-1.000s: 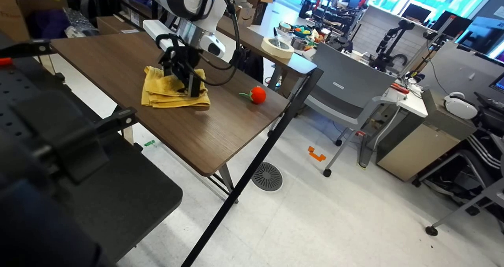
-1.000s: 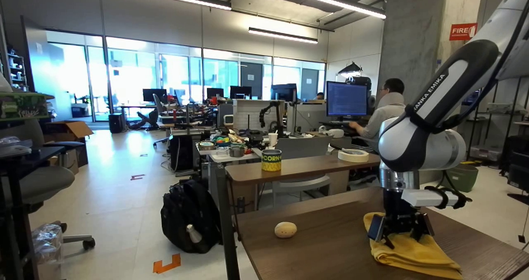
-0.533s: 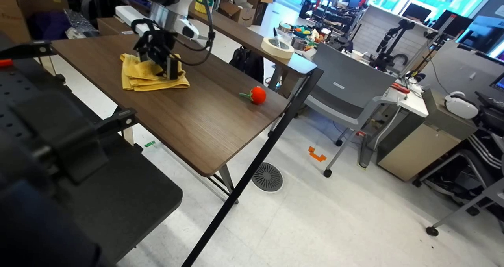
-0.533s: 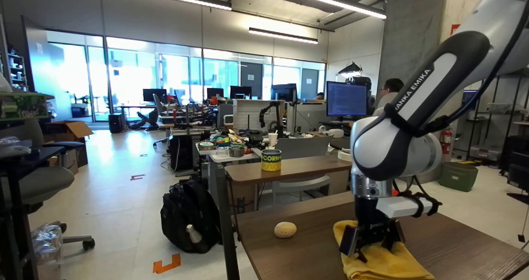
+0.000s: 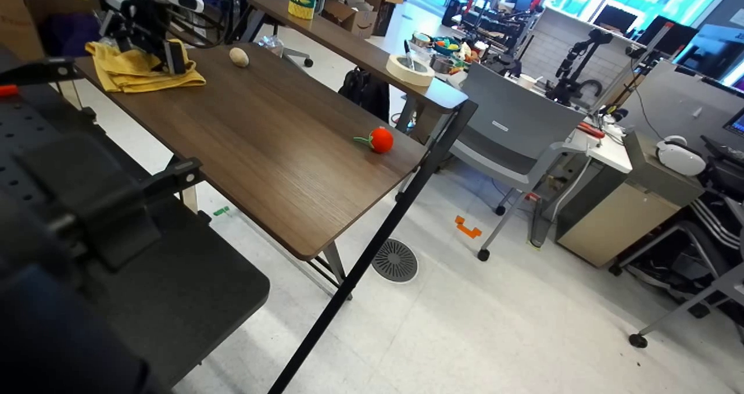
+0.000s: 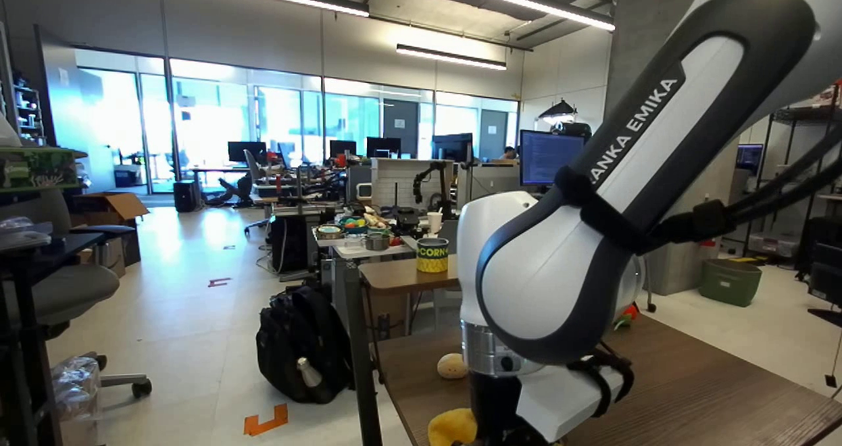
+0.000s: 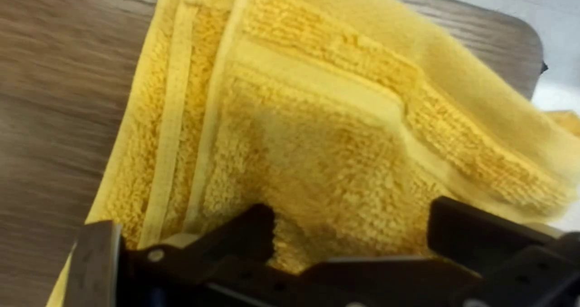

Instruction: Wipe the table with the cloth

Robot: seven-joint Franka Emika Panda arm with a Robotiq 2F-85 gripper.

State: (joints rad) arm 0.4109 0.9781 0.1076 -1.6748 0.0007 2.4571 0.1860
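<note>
The mustard-yellow cloth (image 5: 139, 71) lies folded at the far left end of the brown table (image 5: 261, 138), near its corner. My gripper (image 5: 142, 51) presses down on top of it. In the wrist view the gripper (image 7: 351, 212) stands open, its dark fingers spread wide against the fabric, and the cloth (image 7: 317, 117) runs flat beneath and between them, not pinched. One side of the cloth reaches over the rounded table corner there. The bottom of an exterior view cuts off the fingertips, leaving just a yellow fold of cloth (image 6: 452, 426) beside the wrist.
A pale egg-shaped ball (image 5: 239, 57) rests on the table close to the cloth. A red ball (image 5: 381, 140) sits at the opposite end. Along the raised shelf stand a corn can (image 5: 302, 3) and a tape roll (image 5: 410, 70). A black tabletop (image 5: 203, 301) adjoins in front.
Gripper and cloth have slid together along the table to its far left end in an exterior view. The pale ball and corn can have come out from behind the arm there.
</note>
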